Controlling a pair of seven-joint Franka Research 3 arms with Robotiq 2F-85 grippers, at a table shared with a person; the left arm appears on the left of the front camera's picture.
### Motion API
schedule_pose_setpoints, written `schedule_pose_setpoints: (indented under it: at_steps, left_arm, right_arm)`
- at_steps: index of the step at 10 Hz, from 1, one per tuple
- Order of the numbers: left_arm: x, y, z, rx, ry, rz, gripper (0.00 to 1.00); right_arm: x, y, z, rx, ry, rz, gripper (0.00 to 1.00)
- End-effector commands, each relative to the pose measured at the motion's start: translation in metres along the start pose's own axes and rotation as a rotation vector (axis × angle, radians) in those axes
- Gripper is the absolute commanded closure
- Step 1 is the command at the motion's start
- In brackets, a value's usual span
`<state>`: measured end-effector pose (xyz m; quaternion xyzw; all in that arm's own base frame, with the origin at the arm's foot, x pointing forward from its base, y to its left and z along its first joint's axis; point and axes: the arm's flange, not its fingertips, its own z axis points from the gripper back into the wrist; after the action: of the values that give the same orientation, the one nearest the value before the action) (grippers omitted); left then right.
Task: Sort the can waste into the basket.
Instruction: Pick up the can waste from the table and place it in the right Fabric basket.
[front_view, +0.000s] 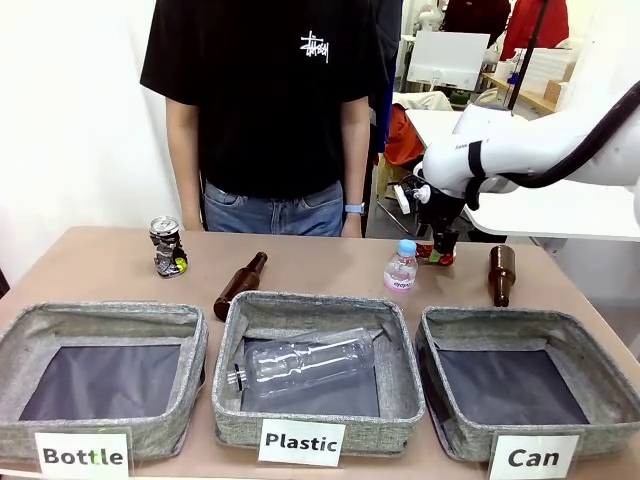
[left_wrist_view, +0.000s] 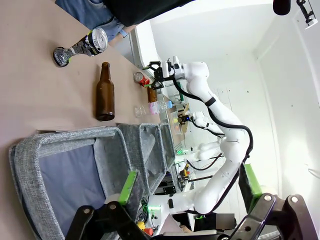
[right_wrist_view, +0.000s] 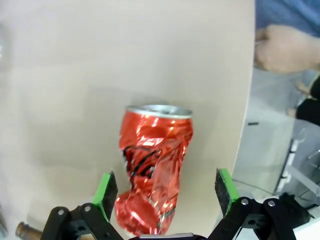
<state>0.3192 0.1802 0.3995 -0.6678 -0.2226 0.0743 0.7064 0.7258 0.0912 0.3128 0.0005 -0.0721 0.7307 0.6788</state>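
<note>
A crushed shiny red can (right_wrist_view: 152, 170) lies on its side on the table between the open fingers of my right gripper (right_wrist_view: 165, 190). Its green pads (right_wrist_view: 106, 192) sit to either side of the can's lower half, clear of it. From the front, that gripper (front_view: 438, 238) hangs over the red can (front_view: 437, 257) at the table's far right. The dark crushed can (front_view: 168, 246) stands at the far left, also seen as the dark can (left_wrist_view: 92, 42) in the left wrist view. The "Can" basket (front_view: 500, 318) sits front right, holding nothing. My left gripper (left_wrist_view: 190, 185) is open to the left of the bins.
A brown bottle (front_view: 240, 285) lies behind the "Plastic" bin (front_view: 398, 350), which holds a clear bottle (front_view: 310, 362). Another brown bottle (front_view: 501, 274) lies and a small clear bottle (front_view: 401, 268) stands near the red can. The "Bottle" bin (front_view: 100, 318) sits front left. A person (front_view: 265, 100) stands at the far edge.
</note>
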Motion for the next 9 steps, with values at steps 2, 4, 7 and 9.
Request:
schedule_pose_setpoints:
  at_steps: [2,4,7,9]
  left_arm:
    - [-0.0019,-0.0008,0.001,-0.01,0.004,-0.022,0.0]
    - [-0.0019,-0.0008,0.001,-0.01,0.004,-0.022,0.0]
    - [-0.0019,-0.0008,0.001,-0.01,0.004,-0.022,0.0]
    - [-0.0019,-0.0008,0.001,-0.01,0.004,-0.022,0.0]
  right_arm:
    - [0.0009,-0.03,-0.0133,0.063,0.054,-0.048,0.0]
    - [-0.0003,-0.0295,-0.0109,0.077,0.037,-0.046,0.0]
    - [-0.001,-0.0252,-0.0083,0.103,0.01,-0.028,1.0]
    - [-0.0029,-0.0229,-0.0053,0.125,-0.016,-0.017,1.0]
